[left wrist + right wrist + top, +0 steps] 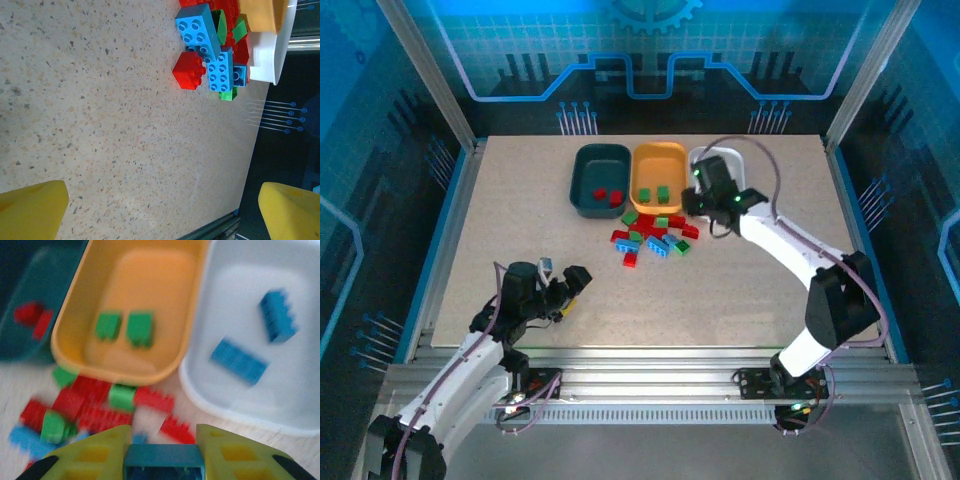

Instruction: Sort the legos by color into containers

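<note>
**Blue brick held at the near rim of the white tray**

The right gripper [163,452] is seen closed narrowly on a blue brick [163,462], which is clamped between the two yellow fingers [100,455]. In the right wrist view the held brick is placed over the table's surface, just short of the near edges of the orange tray [67,347] and the white tray [200,385].

The three trays are lined up side by side at the far part of the table [520,220], with the teal tray [582,180] on the left, the orange one in the middle and the white one on the right. Two red bricks [32,317] are found in the teal tray, two green bricks [125,327] in the orange tray, and two blue bricks [237,360] in the white tray.

A pile of bricks [650,238] in red, green and blue is left loose on the table, just in front of the orange tray, some pieces lying on top of each other.

The left gripper [565,285] is kept low over bare table near its own base, well apart from the pile. Its jaws are spread wide and nothing is held between them.
</note>
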